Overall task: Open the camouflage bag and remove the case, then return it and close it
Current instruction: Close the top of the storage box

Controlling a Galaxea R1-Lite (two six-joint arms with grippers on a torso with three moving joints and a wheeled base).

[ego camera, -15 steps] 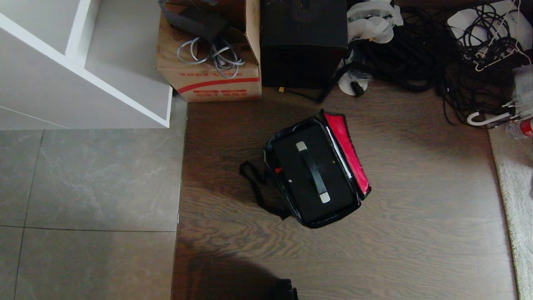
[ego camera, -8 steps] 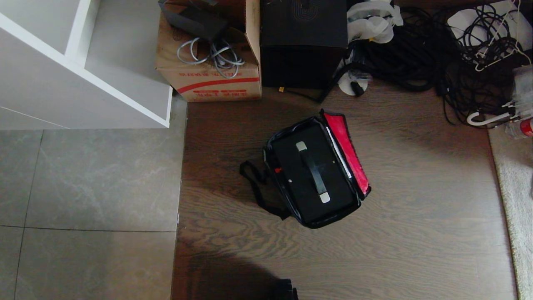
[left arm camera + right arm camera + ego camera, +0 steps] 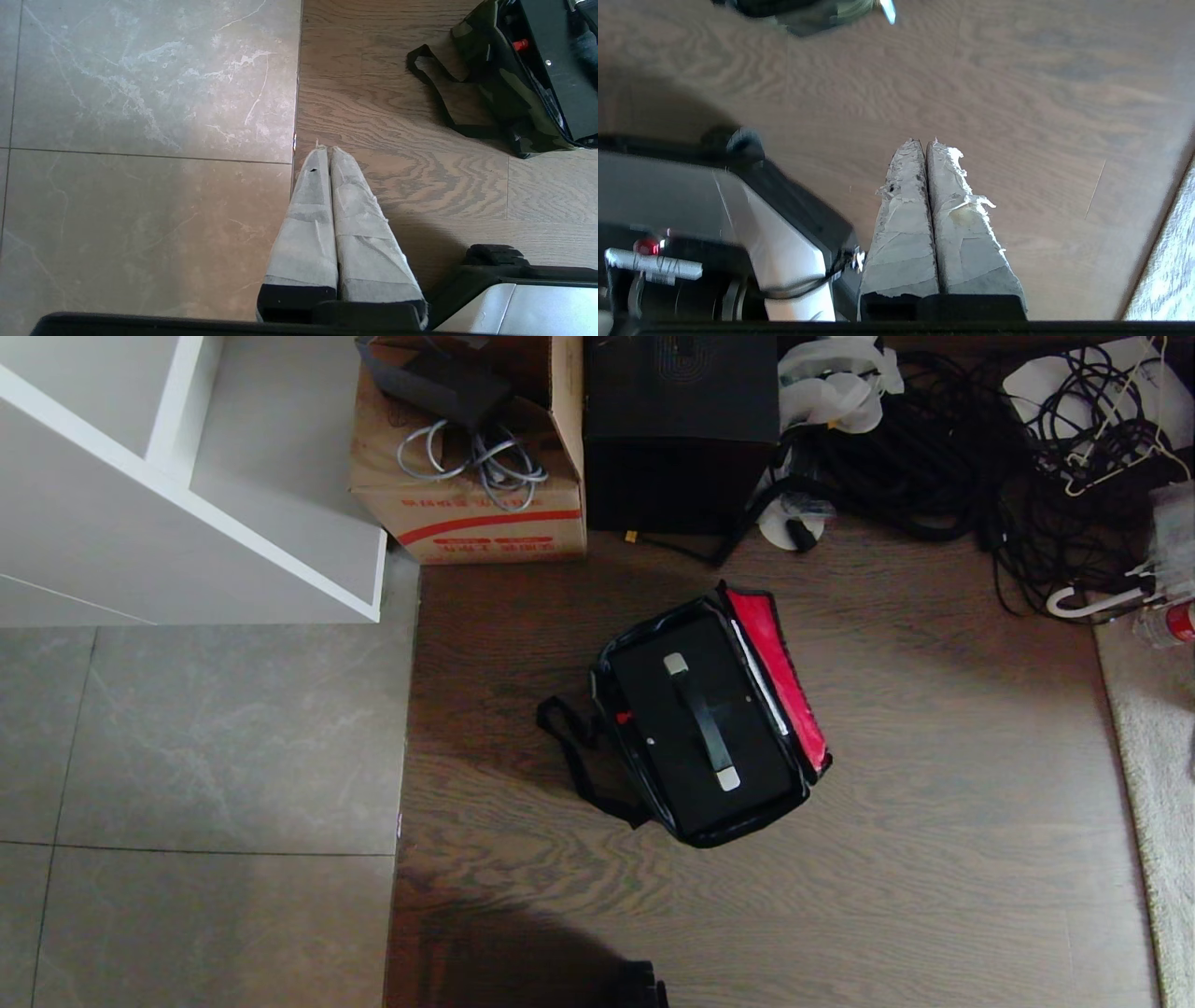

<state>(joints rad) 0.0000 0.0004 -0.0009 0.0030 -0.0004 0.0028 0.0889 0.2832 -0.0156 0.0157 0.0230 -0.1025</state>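
Each gripper, the left gripper (image 3: 327, 150) and the right gripper (image 3: 924, 142), has two long fingers wrapped in grey tape (frayed and torn on the right one) on a black block. The base (image 3: 775, 261) is white and black, with a thin black cable (image 3: 803, 284) and a small red button (image 3: 644, 246).

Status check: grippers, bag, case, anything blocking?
Left gripper and right gripper shut, empty, above floor. Camouflage bag open, case inside. Nothing blocking the handle.

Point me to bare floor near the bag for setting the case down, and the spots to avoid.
Bare wood right of the camouflage bag, up to the rug, and in front of it. Grey tile to its left, past the strap. Crowded behind: carton, black box, cable tangle. The case sits in the bag.
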